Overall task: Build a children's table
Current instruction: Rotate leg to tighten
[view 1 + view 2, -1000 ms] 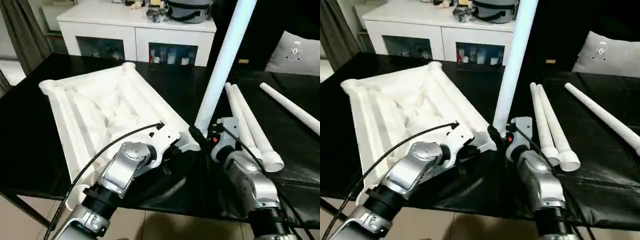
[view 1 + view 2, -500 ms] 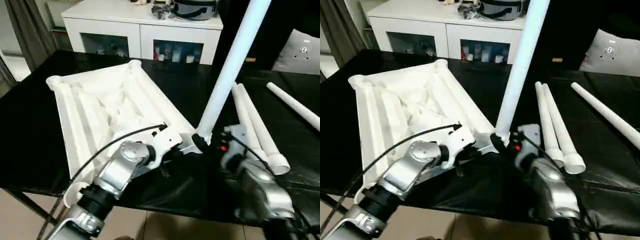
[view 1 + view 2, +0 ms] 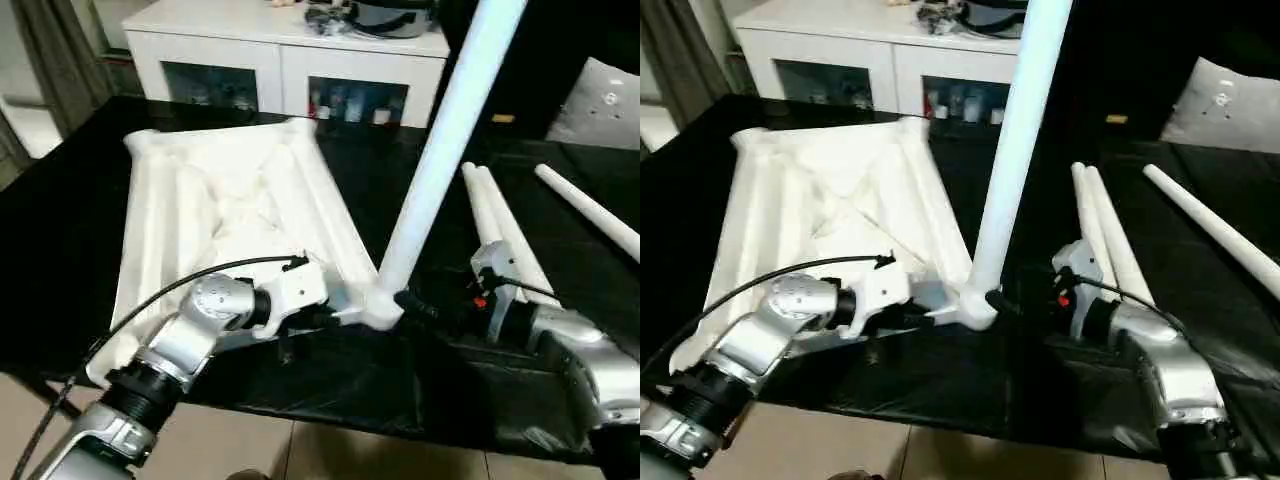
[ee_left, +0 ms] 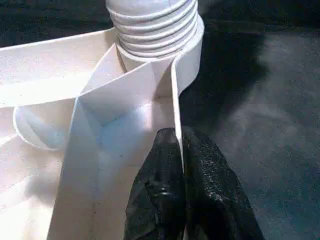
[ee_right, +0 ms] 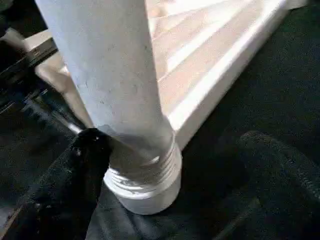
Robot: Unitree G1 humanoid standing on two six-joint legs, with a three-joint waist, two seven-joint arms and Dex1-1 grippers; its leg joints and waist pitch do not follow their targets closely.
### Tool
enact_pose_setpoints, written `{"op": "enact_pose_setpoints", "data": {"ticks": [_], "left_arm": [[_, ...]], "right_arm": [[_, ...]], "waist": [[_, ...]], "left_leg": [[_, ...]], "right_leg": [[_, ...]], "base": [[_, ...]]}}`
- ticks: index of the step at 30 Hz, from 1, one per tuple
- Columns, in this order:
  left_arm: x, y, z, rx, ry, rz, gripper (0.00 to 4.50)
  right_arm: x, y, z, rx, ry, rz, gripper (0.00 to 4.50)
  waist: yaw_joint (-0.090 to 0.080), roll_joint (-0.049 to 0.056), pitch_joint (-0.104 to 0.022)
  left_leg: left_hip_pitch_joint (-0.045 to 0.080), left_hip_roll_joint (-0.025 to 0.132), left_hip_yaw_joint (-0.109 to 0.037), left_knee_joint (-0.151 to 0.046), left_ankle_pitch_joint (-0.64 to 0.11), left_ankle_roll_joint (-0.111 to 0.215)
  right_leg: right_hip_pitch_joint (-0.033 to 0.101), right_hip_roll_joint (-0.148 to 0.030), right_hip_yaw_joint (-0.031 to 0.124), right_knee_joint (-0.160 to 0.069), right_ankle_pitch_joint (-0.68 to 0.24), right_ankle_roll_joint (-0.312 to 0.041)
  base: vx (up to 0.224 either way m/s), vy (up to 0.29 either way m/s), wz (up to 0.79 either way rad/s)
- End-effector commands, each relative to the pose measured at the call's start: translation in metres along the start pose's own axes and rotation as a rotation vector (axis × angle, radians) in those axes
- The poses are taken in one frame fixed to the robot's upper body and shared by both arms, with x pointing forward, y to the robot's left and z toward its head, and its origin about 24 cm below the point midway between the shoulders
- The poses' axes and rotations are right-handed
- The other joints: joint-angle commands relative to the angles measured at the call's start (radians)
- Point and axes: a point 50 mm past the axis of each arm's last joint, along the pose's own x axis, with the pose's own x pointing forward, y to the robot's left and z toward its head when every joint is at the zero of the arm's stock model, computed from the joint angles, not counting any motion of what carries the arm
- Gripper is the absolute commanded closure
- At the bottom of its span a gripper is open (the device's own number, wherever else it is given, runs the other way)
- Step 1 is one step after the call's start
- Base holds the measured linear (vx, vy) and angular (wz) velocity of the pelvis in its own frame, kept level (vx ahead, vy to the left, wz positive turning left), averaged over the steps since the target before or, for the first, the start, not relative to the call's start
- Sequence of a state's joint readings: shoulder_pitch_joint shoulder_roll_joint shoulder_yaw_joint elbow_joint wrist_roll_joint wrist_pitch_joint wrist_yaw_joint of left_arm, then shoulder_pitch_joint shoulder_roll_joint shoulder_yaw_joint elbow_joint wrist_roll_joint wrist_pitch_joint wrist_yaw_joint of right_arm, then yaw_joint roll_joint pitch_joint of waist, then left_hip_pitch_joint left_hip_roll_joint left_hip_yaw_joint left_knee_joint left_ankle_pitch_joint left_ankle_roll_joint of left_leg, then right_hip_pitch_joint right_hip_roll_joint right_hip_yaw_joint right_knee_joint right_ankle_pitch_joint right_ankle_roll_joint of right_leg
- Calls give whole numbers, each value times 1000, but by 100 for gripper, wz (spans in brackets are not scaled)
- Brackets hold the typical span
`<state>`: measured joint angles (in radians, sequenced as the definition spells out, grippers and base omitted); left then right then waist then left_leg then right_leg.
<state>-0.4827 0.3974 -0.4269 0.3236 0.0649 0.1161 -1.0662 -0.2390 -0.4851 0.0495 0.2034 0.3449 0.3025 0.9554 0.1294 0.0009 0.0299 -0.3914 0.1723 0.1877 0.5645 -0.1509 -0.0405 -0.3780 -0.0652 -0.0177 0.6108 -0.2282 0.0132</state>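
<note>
The white table top lies underside up on the black-covered table. One white leg stands tilted in its near right corner socket, with screw thread showing above the socket. My left gripper is shut on the top's thin rim wall just beside that socket. My right gripper is open around the leg's base. One of its fingers touches the leg, and the other finger stands clear of it.
Two loose legs lie side by side right of the standing leg, and a third lies farther right. A white cabinet with glass doors stands behind the table, with a pale cushion at the far right. The table's front edge is close below my grippers.
The table top has swung round, and its near corner with the leg now sits closer to me. My right arm has drawn back to the right from the leg's base.
</note>
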Motion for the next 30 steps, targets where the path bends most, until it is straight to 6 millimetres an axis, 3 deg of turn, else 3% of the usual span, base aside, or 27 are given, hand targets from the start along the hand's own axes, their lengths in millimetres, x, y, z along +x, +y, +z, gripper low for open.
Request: {"op": "enact_pose_setpoints", "data": {"ticks": [1, 6, 13, 20, 26, 27, 30], "left_arm": [[8, -13, -5, 31, 42, -139, 450], [6, -15, -6, 51, 44, -191, 450], [5, -18, -7, 61, 41, -217, 450], [5, -19, -8, 61, 42, -228, 450], [5, -19, -9, 62, 47, -234, 450], [5, -19, -9, 62, 48, -235, 450], [5, -19, -10, 56, 51, -236, 450]], "right_arm": [[1, 2, 3, -12, 30, 91, 8], [5, 9, 2, 15, 44, 206, 40], [12, 15, -3, 62, 44, 274, 94], [12, 18, -8, 97, 48, 297, 172], [12, 22, -13, 117, 47, 301, 184], [12, 23, -14, 120, 46, 300, 185], [13, 26, -18, 132, 43, 293, 186]], "waist": [[0, -13, -46], [18, -12, -47], [26, -18, -47], [31, -16, -50], [34, -15, -48], [35, -9, -49], [35, -13, -47]], "left_leg": [[29, 60, -23, -59, -241, 43], [31, 64, -19, -55, -218, 59], [33, 65, -19, -57, -237, 42], [32, 63, -17, -53, -204, 49], [34, 64, -18, -55, -233, 37], [34, 64, -19, -55, -237, 34], [35, 65, -20, -59, -259, 24]], "right_leg": [[24, -74, 28, -71, -61, -204], [23, -77, 27, -65, -42, -214], [20, -80, 27, -65, -79, -212], [22, -79, 27, -60, -28, -213], [21, -79, 27, -63, -64, -211], [21, -80, 27, -63, -67, -211], [21, -80, 28, -66, -87, -204]], "base": [[0, 0, 0], [0, 0, 0], [0, 0, 0], [0, 0, 0], [0, 0, 0], [0, 0, 0], [0, 0, 0]]}}
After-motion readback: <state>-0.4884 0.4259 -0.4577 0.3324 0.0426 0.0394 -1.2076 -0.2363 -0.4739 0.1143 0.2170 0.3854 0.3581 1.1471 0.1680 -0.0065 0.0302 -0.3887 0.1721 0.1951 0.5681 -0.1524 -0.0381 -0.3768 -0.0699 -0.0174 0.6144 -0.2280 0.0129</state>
